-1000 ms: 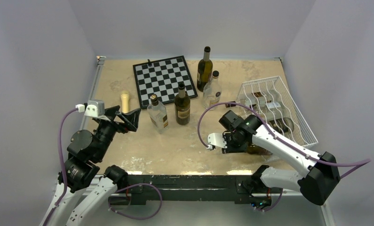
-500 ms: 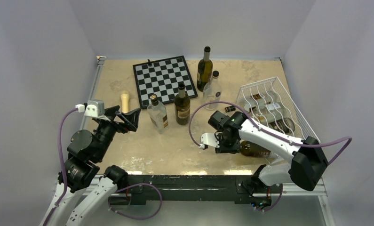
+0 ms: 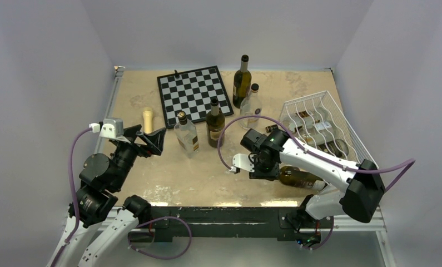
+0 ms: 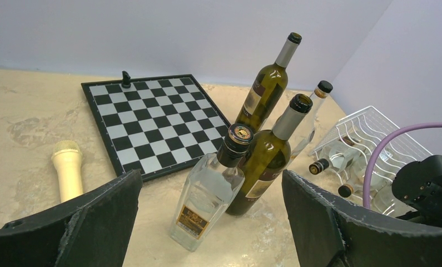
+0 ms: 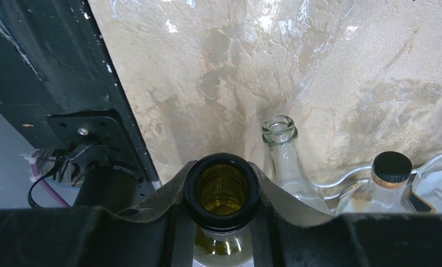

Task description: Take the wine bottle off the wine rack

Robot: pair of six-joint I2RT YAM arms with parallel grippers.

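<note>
One beige marbled table (image 3: 168,178) carries a white wire-grid wine rack (image 3: 341,119) on its right side, with capped bottles (image 4: 332,161) lying in its cradles, and a black-and-white chessboard (image 3: 193,94) towards the back. Just beside the rack's near-left edge, a dark green glass wine bottle (image 3: 299,178) lies on its side, its open neck clenched in the right gripper (image 3: 261,167); whether its base touches the wires I cannot tell. Over on the left, the left gripper (image 3: 150,139) hangs with fingers spread wide, holding nothing.

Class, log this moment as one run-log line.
right end effector: shut on wine bottle neck | bottle: horizontal by wine rack | left end effector: open
</note>
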